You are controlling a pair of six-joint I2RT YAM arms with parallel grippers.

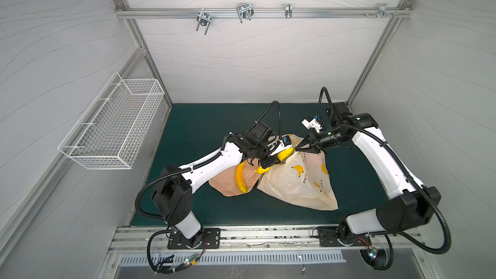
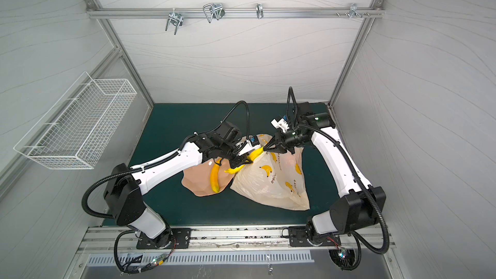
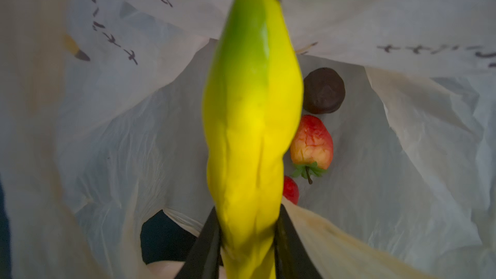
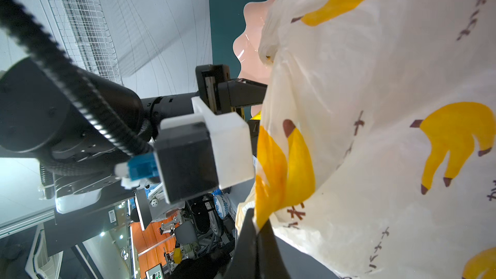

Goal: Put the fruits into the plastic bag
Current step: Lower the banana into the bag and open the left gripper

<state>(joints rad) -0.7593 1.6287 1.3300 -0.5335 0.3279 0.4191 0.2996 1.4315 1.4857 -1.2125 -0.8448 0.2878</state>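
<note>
1 banana (image 3: 249,119) at plastic bag (image 3: 402,157) mouth.
The left gripper (image 3: 248,226) clamped it; the right gripper (image 4: 255,224) pinched the rim. Inside, beyond the fingers (image 3: 208,242): 2 strawberries (image 3: 312,143), 1 dark brown fruit (image 3: 324,90).

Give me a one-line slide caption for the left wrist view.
Left gripper holds a toy banana pointing into the open plastic bag, where strawberries and a dark brown fruit lie.
</note>
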